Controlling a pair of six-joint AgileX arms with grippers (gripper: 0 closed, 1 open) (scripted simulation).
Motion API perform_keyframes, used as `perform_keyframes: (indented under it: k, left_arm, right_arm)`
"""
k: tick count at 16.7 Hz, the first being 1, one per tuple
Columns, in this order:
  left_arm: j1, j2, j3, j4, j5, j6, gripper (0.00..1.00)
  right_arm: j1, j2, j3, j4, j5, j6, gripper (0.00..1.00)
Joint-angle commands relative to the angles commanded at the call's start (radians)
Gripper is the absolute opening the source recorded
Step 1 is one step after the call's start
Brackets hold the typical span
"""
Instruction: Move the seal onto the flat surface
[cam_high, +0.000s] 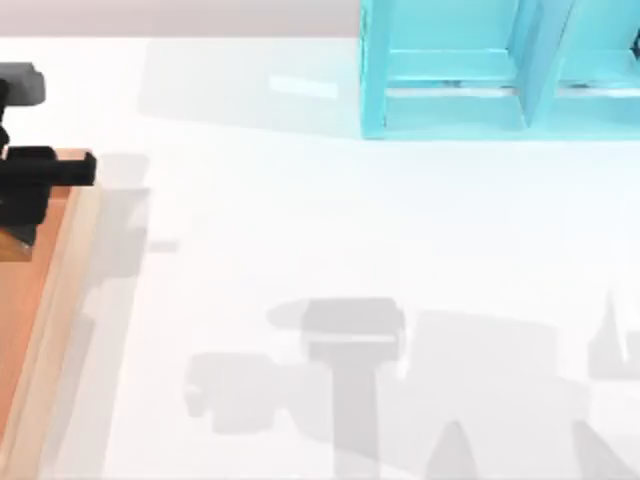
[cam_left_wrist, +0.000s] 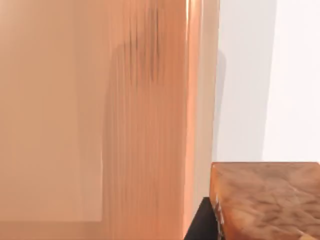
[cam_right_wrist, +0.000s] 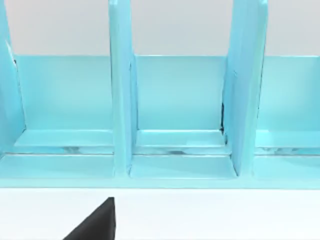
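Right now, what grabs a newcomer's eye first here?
The turquoise shelf unit at the table's far right edge, bright against the white tabletop. Then the left claw, black, over the light-wood tray at the left edge; its wrist view shows an amber-brown block close up.

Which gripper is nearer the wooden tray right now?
Left. The left gripper is over the wooden tray at the table's left edge; the right gripper faces the turquoise shelf, across the table.

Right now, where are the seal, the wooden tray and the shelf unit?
seal (cam_left_wrist: 270, 200): left wrist view, amber-brown side.
wooden tray (cam_high: 62, 262): top view, its right raised rim.
shelf unit (cam_right_wrist: 121, 100): right wrist view, a turquoise divider.
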Motion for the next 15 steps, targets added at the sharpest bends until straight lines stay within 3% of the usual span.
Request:
perform_keyframes:
  k: [5,10,15]
  left_arm:
    - [-0.069,0.022,0.017,-0.124,0.009,-0.059,0.0]
    - [-0.071,0.035,0.021,-0.113,0.009,-0.064,0.0]
    - [-0.158,0.206,0.081,-0.007,0.01,-0.148,0.0]
  right_arm:
    - [0.0,0.0,0.0,0.0,0.0,0.0,1.0]
    - [0.0,0.0,0.0,0.0,0.0,0.0,1.0]
    - [0.0,0.0,0.0,0.0,0.0,0.0,1.0]
